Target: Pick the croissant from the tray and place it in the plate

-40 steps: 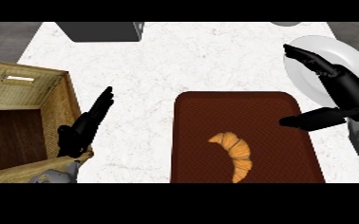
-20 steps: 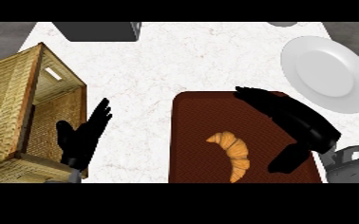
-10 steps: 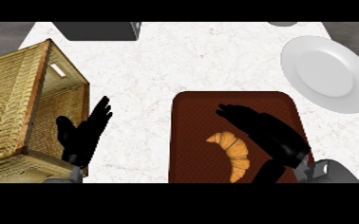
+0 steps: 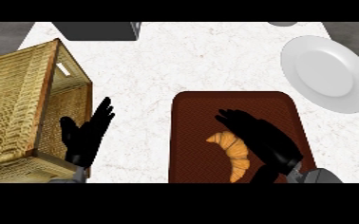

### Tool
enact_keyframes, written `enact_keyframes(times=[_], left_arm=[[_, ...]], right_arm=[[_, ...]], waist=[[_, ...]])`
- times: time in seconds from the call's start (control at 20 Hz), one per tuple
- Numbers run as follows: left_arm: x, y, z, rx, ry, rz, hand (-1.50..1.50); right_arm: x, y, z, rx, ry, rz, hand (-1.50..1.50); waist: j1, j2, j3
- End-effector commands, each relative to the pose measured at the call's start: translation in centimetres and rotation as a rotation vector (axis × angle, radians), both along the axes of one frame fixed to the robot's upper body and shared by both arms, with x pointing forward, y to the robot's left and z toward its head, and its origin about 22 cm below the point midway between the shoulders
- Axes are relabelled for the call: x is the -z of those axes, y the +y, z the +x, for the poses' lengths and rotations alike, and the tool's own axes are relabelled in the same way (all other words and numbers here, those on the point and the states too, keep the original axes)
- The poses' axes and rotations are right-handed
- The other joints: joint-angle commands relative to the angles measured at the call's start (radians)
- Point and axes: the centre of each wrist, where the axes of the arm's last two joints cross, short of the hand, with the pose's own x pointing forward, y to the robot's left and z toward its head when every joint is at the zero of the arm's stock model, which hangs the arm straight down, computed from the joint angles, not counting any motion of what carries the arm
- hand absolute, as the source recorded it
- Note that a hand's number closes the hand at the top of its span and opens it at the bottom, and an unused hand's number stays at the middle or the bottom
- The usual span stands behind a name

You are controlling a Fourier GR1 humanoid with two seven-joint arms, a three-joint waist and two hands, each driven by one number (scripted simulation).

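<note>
— White marbled stone is seen across the counter (image 4: 182,61), viewed steeply from above. What is set on it?

— A dark brown tray (image 4: 200,111) is placed at lower centre-right. A white plate (image 4: 319,73) is set at the upper right, partly cut by the frame's right edge and apart from the tray. A woven basket (image 4: 28,99) is shown along the left edge, and a dark grey box (image 4: 95,30) at the top left.

— Where is the croissant found?

— The croissant (image 4: 232,153) is seen lying on the tray, in its lower middle part, curved like a crescent with one tip turned toward the left and the other toward the bottom of the frame. Nothing is seen on the plate.

— How is the right hand held?

— The right hand (image 4: 261,141) is stretched over the tray from the lower right, just right of the croissant and partly overlapping its edge. Its fingers (image 4: 235,121) are extended toward the upper left and are not closed round anything. Whether the pastry is actually touched cannot be told.

— And the left hand?

— The left hand (image 4: 82,140) is shown at the lower left, between the basket and the tray, with its fingers straight and pointing up the frame. Nothing is held in it.
</note>
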Motion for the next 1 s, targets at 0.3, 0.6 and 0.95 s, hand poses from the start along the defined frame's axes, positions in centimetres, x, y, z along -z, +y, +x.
enact_keyframes(times=[0.3,0.6,0.95], left_arm=[[0.1,0.4,0.1,-0.004,0.055,-0.003,0.00],[0.0,-0.1,-0.5,-0.006,0.040,-0.011,0.00],[-1.0,0.6,-0.6,-0.021,0.055,-0.016,0.00]], right_arm=[[3.6,3.4,3.1,0.006,0.008,-0.068,-1.50],[4.5,3.5,2.2,-0.018,0.042,-0.121,-1.50],[6.4,4.1,2.1,-0.115,-0.050,-0.199,1.50]], waist=[[0.008,0.004,-0.002],[0.003,0.002,-0.002],[0.005,0.002,-0.002]])
